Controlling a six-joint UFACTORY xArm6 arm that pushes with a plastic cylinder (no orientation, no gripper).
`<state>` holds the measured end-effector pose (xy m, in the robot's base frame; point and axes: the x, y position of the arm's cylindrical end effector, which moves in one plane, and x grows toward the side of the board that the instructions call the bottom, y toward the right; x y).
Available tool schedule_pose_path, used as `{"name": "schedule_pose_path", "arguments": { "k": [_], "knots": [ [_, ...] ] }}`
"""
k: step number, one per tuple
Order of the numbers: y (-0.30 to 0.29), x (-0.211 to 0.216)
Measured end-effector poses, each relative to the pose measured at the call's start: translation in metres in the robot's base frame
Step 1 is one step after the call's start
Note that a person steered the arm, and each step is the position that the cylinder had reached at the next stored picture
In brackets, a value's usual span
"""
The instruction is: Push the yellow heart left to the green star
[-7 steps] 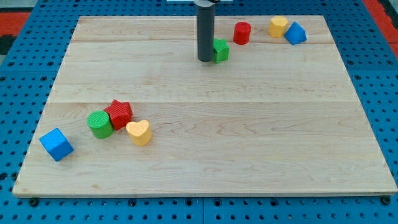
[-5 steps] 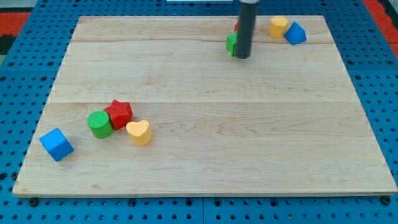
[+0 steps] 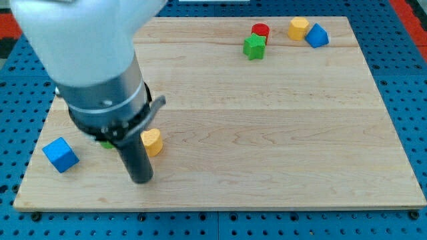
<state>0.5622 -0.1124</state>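
The yellow heart [image 3: 153, 141] lies on the wooden board [image 3: 267, 133] at the lower left. The green star [image 3: 253, 47] sits far off near the view's top, right of centre, touching the red cylinder [image 3: 260, 31] just above it. My tip [image 3: 141, 179] rests on the board just below and slightly left of the yellow heart; the rod's side is close to the heart's left edge. The arm's large body covers the area left of the heart.
A blue cube [image 3: 61, 155] sits near the board's lower left corner. A yellow block [image 3: 298, 28] and a blue block [image 3: 317, 35] stand together at the top right. The red star and green cylinder seen earlier are hidden behind the arm.
My rod has swung from the green star at the top down to the lower left, beside the yellow heart. The green star had been shoved right, against the red cylinder.
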Motion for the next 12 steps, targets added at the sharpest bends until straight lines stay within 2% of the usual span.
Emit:
{"name": "schedule_pose_path", "arguments": {
  "k": [1, 2, 4, 5, 7, 9, 11, 12],
  "knots": [
    [0.012, -0.049],
    [0.013, -0.068],
    [0.027, -0.151],
    [0.030, -0.146],
    [-0.037, -0.170],
    [0.083, -0.213],
    [0.219, -0.228],
    [0.212, -0.206]
  ]
}}
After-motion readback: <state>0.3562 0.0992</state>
